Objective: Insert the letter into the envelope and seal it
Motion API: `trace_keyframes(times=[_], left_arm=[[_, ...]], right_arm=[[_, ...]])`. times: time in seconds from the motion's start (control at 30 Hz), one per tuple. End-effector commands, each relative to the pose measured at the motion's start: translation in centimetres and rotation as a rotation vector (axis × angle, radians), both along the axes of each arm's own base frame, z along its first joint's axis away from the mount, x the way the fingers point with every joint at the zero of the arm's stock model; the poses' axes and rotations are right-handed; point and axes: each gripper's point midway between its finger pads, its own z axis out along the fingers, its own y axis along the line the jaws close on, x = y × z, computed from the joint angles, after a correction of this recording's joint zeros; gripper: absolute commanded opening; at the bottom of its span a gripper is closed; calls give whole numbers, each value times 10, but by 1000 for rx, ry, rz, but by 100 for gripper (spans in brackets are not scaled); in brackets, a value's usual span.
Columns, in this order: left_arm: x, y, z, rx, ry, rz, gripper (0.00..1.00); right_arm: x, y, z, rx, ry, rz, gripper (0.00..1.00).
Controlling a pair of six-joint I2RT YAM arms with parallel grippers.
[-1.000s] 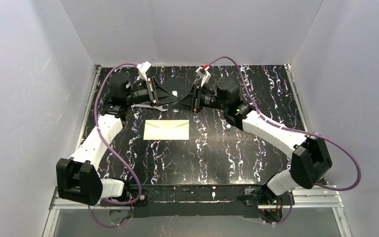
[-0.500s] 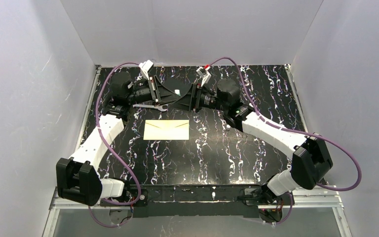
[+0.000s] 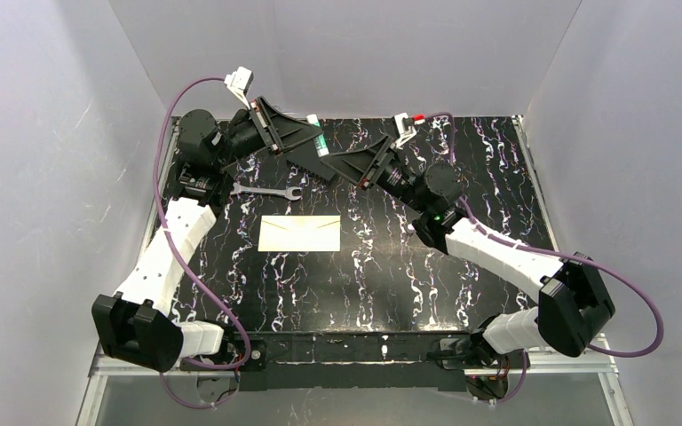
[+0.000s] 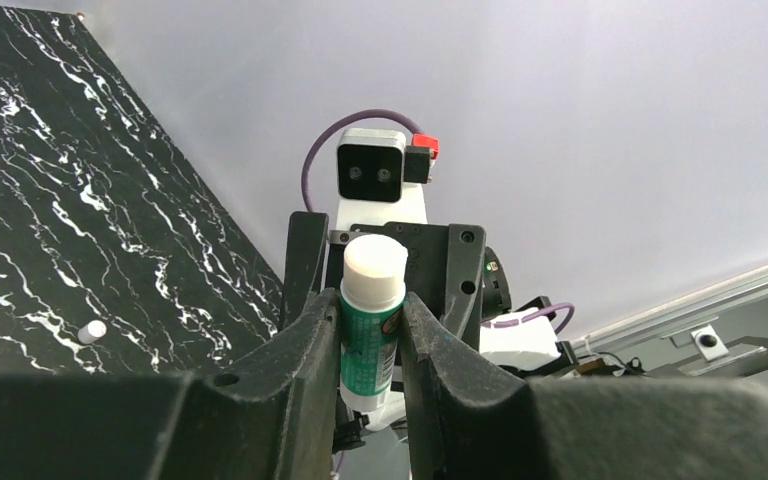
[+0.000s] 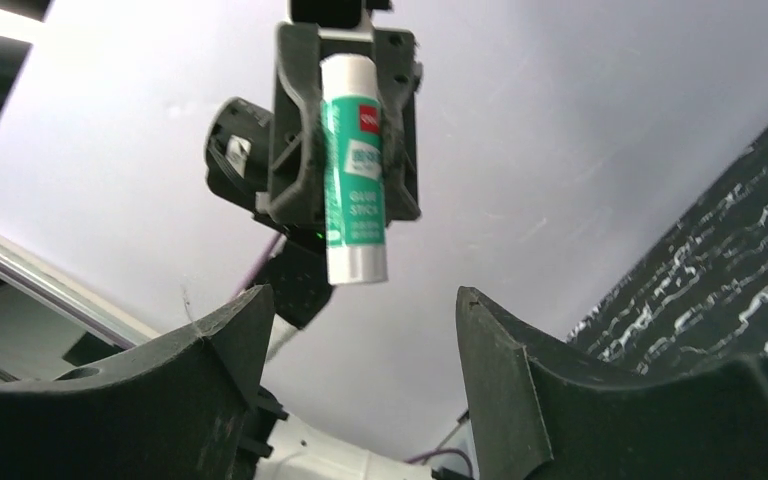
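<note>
The envelope point(image 3: 300, 233) lies flat near the middle of the black marbled table point(image 3: 364, 293), its long edge running left to right and the V of its flap showing on the upper face. Neither arm touches it. No tan letter lies anywhere apart from the envelope, so I judge that the sheet is already inside, though the pictures cannot prove it. Whether the flap is only folded down or already stuck is too fine to tell.

Just beyond the envelope, toward its far left corner, a wrench point(image 3: 266, 191) rests on the table. It has no visible part in the job.

Farther beyond the envelope and well above the table, the two grippers face each other. The left gripper point(image 4: 371, 335) is clamped around the body of a green-and-white glue stick point(image 4: 372, 290), one finger on each side, with the stick held crosswise between the grippers. Holding it by the middle leaves both ends free, which suits uncapping it and then wiping it along the flap.

The right gripper point(image 5: 362, 300) has its jaws spread wide with nothing between them. It sits just short of the stick's near end, placed as if to work on that end.

A small white round thing point(image 4: 91, 330) lies on the table below the grippers. It may be the stick's cap, but I cannot tell.
</note>
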Motion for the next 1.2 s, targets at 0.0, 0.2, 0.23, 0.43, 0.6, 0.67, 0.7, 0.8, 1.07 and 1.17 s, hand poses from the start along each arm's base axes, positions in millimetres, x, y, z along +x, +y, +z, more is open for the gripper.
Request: trace_keyframes(times=[0.0, 0.2, 0.23, 0.43, 0.6, 0.67, 0.7, 0.8, 1.07, 1.17], left_arm=[[-16, 5, 41, -66, -72, -5, 0], [-16, 4, 44, -76, -69, -10, 0], [-16, 4, 43, -77, -65, -13, 0], [-15, 6, 42, -83, -66, 8, 0], [-9, 7, 38, -83, -60, 39, 0], [-4, 7, 31, -62, -46, 50, 0], [-1, 7, 23, -38, -25, 63, 0], [13, 12, -10, 66, 66, 142, 0], [31, 27, -86, 344, 358, 232, 0], [34, 27, -107, 390, 439, 222, 0]], right_arm=[[-4, -19, 68, 200, -78, -40, 74], [-5, -6, 79, 250, -99, 47, 63], [-4, -4, 78, 247, -90, 52, 61], [0, 0, 74, 211, -86, 36, 45], [4, 4, 63, 125, -90, 4, 23], [8, 9, 56, 52, -98, -11, 6], [11, 11, 49, 3, -109, -22, 1], [27, 16, 19, -213, -164, -103, 1], [76, 9, -68, -735, -324, -253, 1], [88, 9, -84, -855, -379, -286, 1]])
